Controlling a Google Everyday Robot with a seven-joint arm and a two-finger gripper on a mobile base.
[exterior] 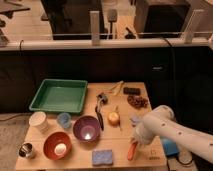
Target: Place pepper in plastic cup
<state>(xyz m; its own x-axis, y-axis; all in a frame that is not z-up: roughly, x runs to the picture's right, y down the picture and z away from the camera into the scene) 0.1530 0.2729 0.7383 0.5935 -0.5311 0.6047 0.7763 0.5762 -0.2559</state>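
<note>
The pepper [131, 150] is long, thin and red-orange. It lies near the table's front edge, right of the blue sponge [102, 157]. My gripper [136, 142] is at the end of the white arm [165, 129], which comes in from the right. It is low over the pepper's upper end, and I cannot tell whether it touches it. A small pale blue cup [63, 120] and a white cup [38, 121] stand at the left, in front of the green tray. Both are far from the gripper.
A green tray [59, 95] sits at the back left. A purple bowl [86, 129], an orange bowl [57, 145] and a metal cup [26, 150] are at the front left. A yellowish fruit [114, 118], a black utensil [100, 112] and a brown cluster [137, 101] lie mid-table.
</note>
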